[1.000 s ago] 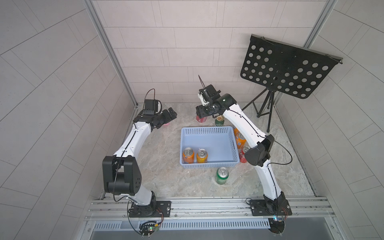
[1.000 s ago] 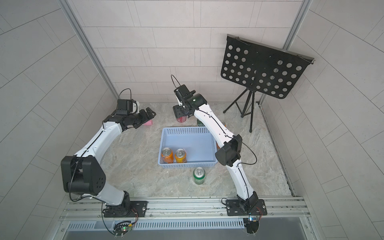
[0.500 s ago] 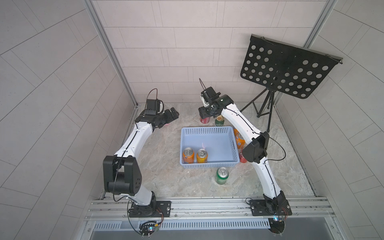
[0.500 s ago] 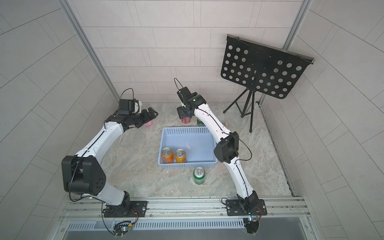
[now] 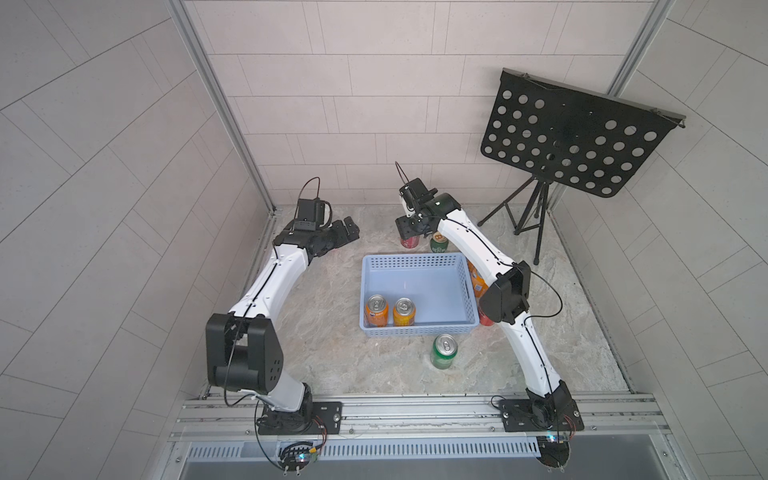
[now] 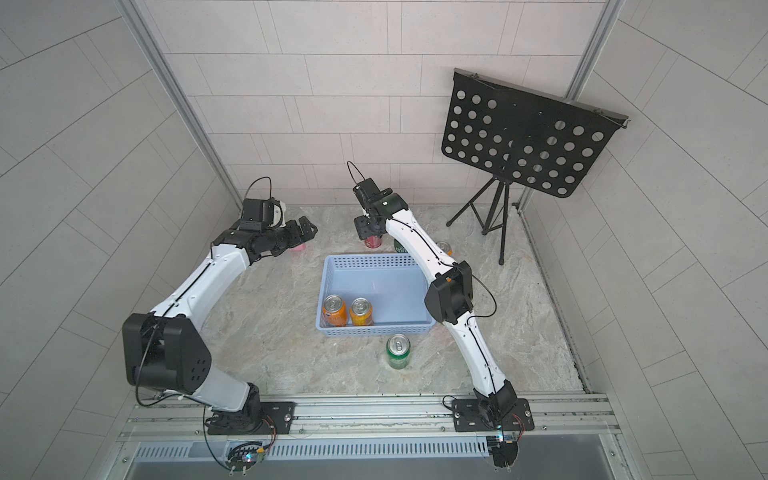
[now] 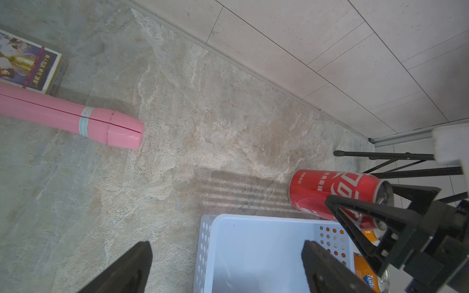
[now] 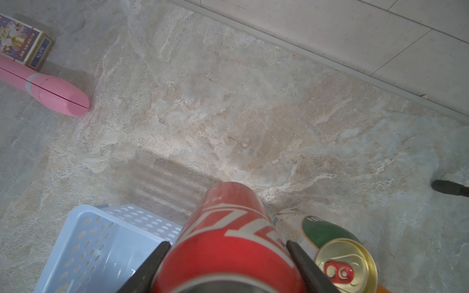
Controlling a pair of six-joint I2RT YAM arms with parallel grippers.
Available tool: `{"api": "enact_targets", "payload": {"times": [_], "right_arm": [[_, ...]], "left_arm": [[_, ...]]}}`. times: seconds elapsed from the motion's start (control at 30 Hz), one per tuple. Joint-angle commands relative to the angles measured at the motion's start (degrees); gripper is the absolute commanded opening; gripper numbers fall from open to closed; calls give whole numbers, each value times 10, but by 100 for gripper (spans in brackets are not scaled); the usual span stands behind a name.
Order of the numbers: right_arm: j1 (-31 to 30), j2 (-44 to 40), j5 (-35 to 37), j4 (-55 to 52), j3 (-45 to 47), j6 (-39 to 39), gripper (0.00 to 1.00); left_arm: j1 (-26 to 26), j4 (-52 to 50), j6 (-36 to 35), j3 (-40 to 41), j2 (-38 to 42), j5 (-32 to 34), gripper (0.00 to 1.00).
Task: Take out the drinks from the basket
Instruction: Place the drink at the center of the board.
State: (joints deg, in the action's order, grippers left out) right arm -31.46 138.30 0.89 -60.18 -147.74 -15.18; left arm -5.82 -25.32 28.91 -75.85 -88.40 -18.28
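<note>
Beige marbled floor [image 5: 332, 365], tiled walls [image 5: 374, 83], black stand [image 5: 582, 112], blue basket [image 5: 411, 257]

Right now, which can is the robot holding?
The red can behind the basket, clamped in the right end effector; the other cans stand free.

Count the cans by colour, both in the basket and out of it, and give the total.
Orange cans: 4 (2 in the basket, 2 outside it)
Red cans: 2 (1 held by the right gripper)
Green cans: 2
Total: 8
</note>
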Motion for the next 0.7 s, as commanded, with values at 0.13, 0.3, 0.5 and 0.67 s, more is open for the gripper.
{"api": "enact_targets", "payload": {"times": [0.13,0.3,0.5,0.67], "right_arm": [[8,21,19,23,-15,9,12],[8,32,23,26,-8,11,12],[10,52,24,31,-7,14,12],[10,66,17,36,1,11,12]], "left_arm": [[-2,-14,-13,-3,9,11,100],[-3,-15,-13,-3,9,11,100],[-2,-15,-13,-3,8,11,100],[-2,-17,-13,-6,4,10,100]]}}
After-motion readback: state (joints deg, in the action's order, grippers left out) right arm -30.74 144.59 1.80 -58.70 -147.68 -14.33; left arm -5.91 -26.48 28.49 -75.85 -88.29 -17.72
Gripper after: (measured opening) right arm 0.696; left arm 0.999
